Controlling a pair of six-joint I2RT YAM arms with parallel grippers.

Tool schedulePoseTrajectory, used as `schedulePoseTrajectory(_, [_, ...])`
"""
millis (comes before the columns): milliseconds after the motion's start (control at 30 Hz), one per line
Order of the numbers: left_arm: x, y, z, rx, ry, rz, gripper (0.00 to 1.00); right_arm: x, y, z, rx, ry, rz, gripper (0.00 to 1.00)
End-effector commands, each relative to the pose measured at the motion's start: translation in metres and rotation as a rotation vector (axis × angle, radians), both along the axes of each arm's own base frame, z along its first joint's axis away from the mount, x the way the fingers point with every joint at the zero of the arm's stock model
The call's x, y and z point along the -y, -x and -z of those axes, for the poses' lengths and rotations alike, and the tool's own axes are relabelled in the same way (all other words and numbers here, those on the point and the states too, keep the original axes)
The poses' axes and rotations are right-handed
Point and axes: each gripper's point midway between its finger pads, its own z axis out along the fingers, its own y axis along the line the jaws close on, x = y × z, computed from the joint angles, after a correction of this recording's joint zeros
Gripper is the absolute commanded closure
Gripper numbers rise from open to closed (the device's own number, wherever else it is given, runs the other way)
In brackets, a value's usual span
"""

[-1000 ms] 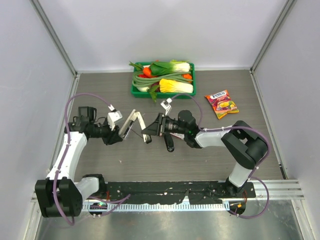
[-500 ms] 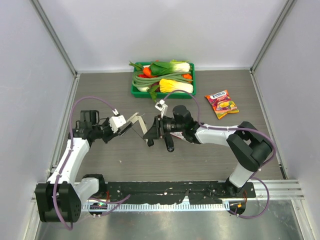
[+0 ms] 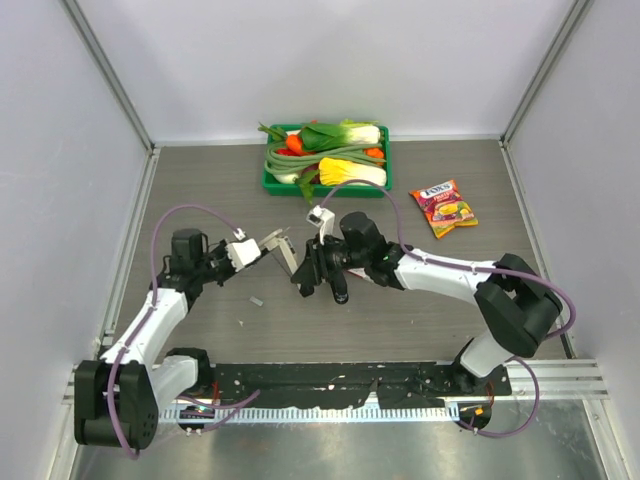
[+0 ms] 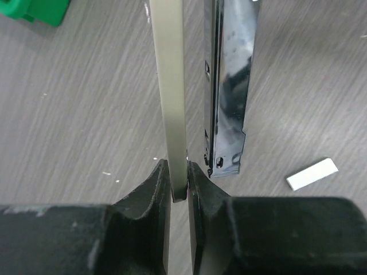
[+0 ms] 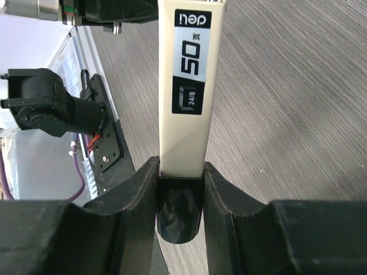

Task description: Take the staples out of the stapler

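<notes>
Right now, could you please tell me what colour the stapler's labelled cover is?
The stapler's cover is cream-beige; best seen in right wrist view.

Stapler (image 5: 188,114) recorded cream, label black-and-white; staples (image 4: 312,173) pale silver-grey; desk (image 3: 400,320) grey wood-grain; fingers (image 5: 135,195) black.

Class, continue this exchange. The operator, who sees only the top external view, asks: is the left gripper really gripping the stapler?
Observer: Yes. The left wrist view shows the left gripper shut on the stapler, on its thin beige arm.
Operator: And the right?
Observer: The right gripper is shut on a beige part printed 24/8.
Operator: Any staples out?
Observer: A pale strip of staples lies flat on the table, apart from the chrome magazine.
</notes>
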Motion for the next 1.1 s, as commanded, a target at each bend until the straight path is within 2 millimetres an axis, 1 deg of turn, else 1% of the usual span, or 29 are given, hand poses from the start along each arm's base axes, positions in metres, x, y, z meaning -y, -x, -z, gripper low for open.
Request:
schedulePoseTrajectory(0, [-0.010,-0.037,-0.030,0.240,-0.087,-0.013,1.00,-0.008,0.022,-0.037,0.116,-0.056,-0.109,0.99])
schedulePoseTrajectory(67, [-0.011,-0.038,-0.029,0.248,-0.095,-0.013,1.00,-0.007,0.023,-0.031,0.119,-0.041,-0.106,0.99])
schedulePoseTrajectory(133, [-0.012,-0.045,-0.036,0.304,-0.100,-0.025,1.00,-0.008,0.027,-0.028,0.138,-0.021,-0.111,0.99])
schedulePoseTrajectory(167, [-0.014,-0.046,-0.034,0.312,-0.109,-0.029,1.00,-0.007,0.025,-0.023,0.153,0.011,-0.089,0.99])
schedulePoseTrajectory(200, [-0.014,-0.050,-0.040,0.349,-0.112,-0.033,1.00,-0.010,0.032,-0.023,0.176,0.025,-0.101,0.99])
schedulePoseTrajectory(300, [-0.017,-0.055,-0.045,0.409,-0.146,-0.028,1.00,-0.007,0.035,-0.014,0.216,0.086,-0.093,0.99])
schedulePoseTrajectory(467, [-0.015,-0.059,-0.047,0.457,-0.176,-0.005,1.00,-0.006,0.050,-0.001,0.221,0.140,-0.119,0.99])
schedulePoseTrajectory(500, [-0.014,-0.060,-0.049,0.473,-0.185,0.006,1.00,-0.006,0.049,-0.001,0.226,0.144,-0.110,0.99])
schedulePoseTrajectory(567, [-0.010,-0.059,-0.049,0.495,-0.187,0.021,1.00,-0.007,0.056,0.001,0.232,0.157,-0.119,0.99])
schedulePoseTrajectory(633, [-0.008,-0.060,-0.052,0.510,-0.187,0.021,1.00,-0.007,0.056,0.001,0.240,0.164,-0.112,0.99])
schedulePoseTrajectory(667, [-0.008,-0.060,-0.056,0.514,-0.183,0.012,1.00,-0.009,0.054,-0.005,0.253,0.155,-0.102,0.99])
schedulePoseTrajectory(700, [-0.008,-0.058,-0.051,0.481,-0.177,0.009,1.00,-0.011,0.050,-0.009,0.264,0.151,-0.087,0.99])
schedulePoseTrajectory(733, [-0.005,-0.054,-0.048,0.438,-0.160,0.004,1.00,-0.011,0.039,-0.013,0.290,0.161,-0.036,0.99])
schedulePoseTrajectory(767, [-0.003,-0.055,-0.059,0.422,-0.144,0.003,0.97,-0.017,0.028,-0.028,0.323,0.145,-0.001,0.99])
schedulePoseTrajectory(800, [-0.001,-0.043,-0.046,0.317,-0.133,0.013,0.94,-0.021,0.019,-0.038,0.346,0.138,0.027,0.99])
schedulePoseTrajectory(833, [0.001,-0.037,-0.044,0.257,-0.105,0.006,0.88,-0.023,0.010,-0.047,0.365,0.132,0.051,0.99])
schedulePoseTrajectory(867, [0.005,-0.038,-0.055,0.244,-0.083,0.016,0.69,-0.032,-0.001,-0.072,0.396,0.091,0.084,0.99])
schedulePoseTrajectory(900, [0.006,-0.028,-0.048,0.177,-0.076,0.021,0.61,-0.034,-0.013,-0.076,0.396,0.089,0.106,0.99])
schedulePoseTrajectory(933, [0.007,-0.025,-0.050,0.149,-0.056,0.014,0.54,-0.038,-0.019,-0.082,0.394,0.080,0.120,0.99])
schedulePoseTrajectory(967, [0.009,-0.024,-0.058,0.149,-0.042,0.015,0.43,-0.044,-0.027,-0.101,0.412,0.047,0.136,0.99])
schedulePoseTrajectory(1000, [0.010,-0.021,-0.059,0.129,-0.029,0.009,0.40,-0.046,-0.035,-0.099,0.405,0.055,0.148,0.99])
schedulePoseTrajectory(1033, [0.011,-0.019,-0.063,0.130,-0.013,0.005,0.38,-0.048,-0.038,-0.102,0.407,0.053,0.153,0.99])
schedulePoseTrajectory(1067, [0.012,-0.018,-0.069,0.128,0.004,-0.005,0.34,-0.050,-0.044,-0.113,0.412,0.037,0.168,0.99])
